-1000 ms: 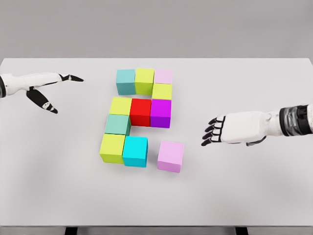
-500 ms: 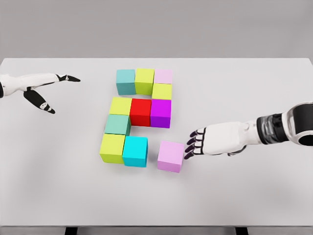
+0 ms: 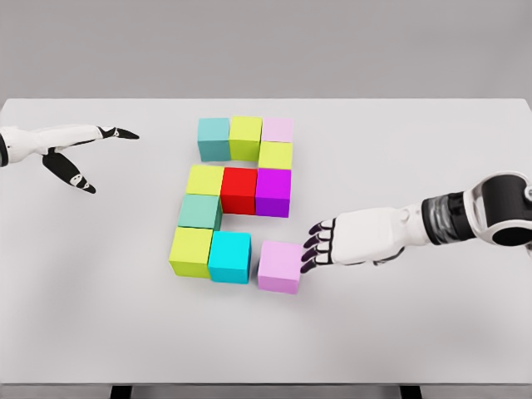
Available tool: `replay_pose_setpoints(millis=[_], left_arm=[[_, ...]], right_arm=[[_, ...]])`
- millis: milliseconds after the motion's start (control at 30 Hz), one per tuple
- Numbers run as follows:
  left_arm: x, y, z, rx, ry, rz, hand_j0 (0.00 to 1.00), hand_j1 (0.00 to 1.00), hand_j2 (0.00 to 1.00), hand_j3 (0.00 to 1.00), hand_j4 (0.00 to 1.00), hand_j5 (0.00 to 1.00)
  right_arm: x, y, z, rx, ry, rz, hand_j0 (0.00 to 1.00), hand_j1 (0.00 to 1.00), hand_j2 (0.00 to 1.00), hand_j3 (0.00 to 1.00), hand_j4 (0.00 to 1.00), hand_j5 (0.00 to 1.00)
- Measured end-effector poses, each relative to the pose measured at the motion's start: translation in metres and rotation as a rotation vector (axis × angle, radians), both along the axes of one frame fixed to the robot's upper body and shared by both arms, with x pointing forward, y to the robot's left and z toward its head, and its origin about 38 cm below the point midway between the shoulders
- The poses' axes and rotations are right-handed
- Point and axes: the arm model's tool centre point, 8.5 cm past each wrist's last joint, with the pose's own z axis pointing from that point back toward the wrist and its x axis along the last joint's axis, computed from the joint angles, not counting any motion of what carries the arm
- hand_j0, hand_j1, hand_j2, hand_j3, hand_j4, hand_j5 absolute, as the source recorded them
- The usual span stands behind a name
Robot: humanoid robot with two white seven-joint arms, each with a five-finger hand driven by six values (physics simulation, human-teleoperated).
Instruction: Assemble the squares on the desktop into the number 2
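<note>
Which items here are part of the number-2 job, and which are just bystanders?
In the job:
- pink cube, pushed by right hand
- cyan cube it must join
- other placed cubes, e.g. red cube

Bystanders:
- left hand, open, idle
- table

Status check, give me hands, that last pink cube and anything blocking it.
Right hand open, fingertips against the pink cube. Cube just right of the cyan cube, small gap left. Left hand open, far left. Path clear.
</note>
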Motion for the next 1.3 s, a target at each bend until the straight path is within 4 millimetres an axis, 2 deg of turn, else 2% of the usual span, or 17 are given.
replay_pose_setpoints(millis=[633,1000,1100,1300], left_arm=[[0.0,-0.001,-0.001,0.0,0.002,-0.003,1.0,1.0,1.0,1.0,1.0,1.0],[0.0,-0.003,-0.002,-0.001,0.004,-0.008,1.0,1.0,1.0,1.0,1.0,1.0],[-0.002,-0.004,-0.006,-0.001,0.012,-0.008,1.0,1.0,1.0,1.0,1.0,1.0],[-0.002,-0.004,-0.009,-0.002,0.018,-0.007,1.0,1.0,1.0,1.0,1.0,1.0]], right_arm=[[0.002,0.013,0.005,0.019,-0.012,0.026,1.0,1.0,1.0,1.0,1.0,1.0],[0.004,0.011,0.008,0.01,-0.022,0.026,1.0,1.0,1.0,1.0,1.0,1.0],[0.006,-0.003,0.012,-0.012,-0.034,-0.003,1.0,1.0,1.0,1.0,1.0,1.0],[0.025,-0.05,0.042,-0.016,-0.113,-0.142,1.0,1.0,1.0,1.0,1.0,1.0]])
